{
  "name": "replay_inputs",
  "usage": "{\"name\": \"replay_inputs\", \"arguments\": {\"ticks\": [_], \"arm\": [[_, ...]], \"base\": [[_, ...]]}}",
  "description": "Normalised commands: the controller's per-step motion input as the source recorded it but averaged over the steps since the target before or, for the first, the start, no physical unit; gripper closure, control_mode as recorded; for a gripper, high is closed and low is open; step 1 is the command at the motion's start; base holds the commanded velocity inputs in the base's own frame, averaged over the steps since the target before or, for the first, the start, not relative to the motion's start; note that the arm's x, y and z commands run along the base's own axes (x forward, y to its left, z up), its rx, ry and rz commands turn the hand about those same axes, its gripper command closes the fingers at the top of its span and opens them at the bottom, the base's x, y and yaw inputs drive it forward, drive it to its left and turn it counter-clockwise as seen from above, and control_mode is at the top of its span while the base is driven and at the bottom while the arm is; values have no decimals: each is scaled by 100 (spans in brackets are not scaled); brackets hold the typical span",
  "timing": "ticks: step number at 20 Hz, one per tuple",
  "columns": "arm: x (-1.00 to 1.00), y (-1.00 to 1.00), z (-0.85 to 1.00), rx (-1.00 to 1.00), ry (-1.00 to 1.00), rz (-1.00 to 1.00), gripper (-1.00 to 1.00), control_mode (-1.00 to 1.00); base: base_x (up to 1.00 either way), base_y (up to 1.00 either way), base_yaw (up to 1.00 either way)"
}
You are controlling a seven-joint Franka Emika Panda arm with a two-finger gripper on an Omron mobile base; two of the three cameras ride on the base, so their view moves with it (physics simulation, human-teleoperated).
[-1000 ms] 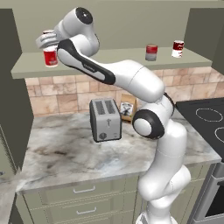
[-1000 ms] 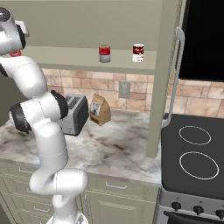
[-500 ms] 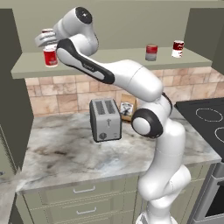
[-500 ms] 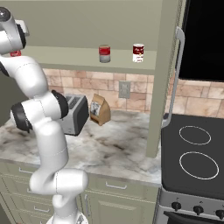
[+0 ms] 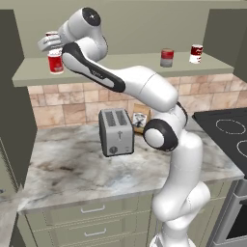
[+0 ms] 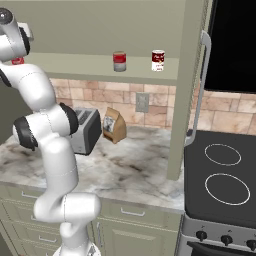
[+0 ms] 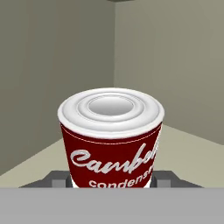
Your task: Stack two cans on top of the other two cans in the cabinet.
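Your gripper [image 7: 112, 183] is clamped on an upright dark-red soup can w/ pale lid [image 7: 111, 139], directly above the bright-red can [image 5: 55, 62] on the beige-green shelf [image 5: 130, 62].

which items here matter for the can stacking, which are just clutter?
Job:
- held can, end effector shut on it
- red can on the cabinet shelf, below the held one
- grey-bottomed can, white-bottomed can at the shelf's other end

Clutter:
- toaster
- brown bag
- stove
- drawers
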Motion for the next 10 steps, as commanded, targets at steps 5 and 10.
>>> {"name": "replay_inputs", "arguments": {"ticks": [5,10], "arm": [[1,1,-3,0,0,0,100,-100],[1,2,-9,0,0,0,100,-100]], "base": [[0,0,0],[0,0,0]]}}
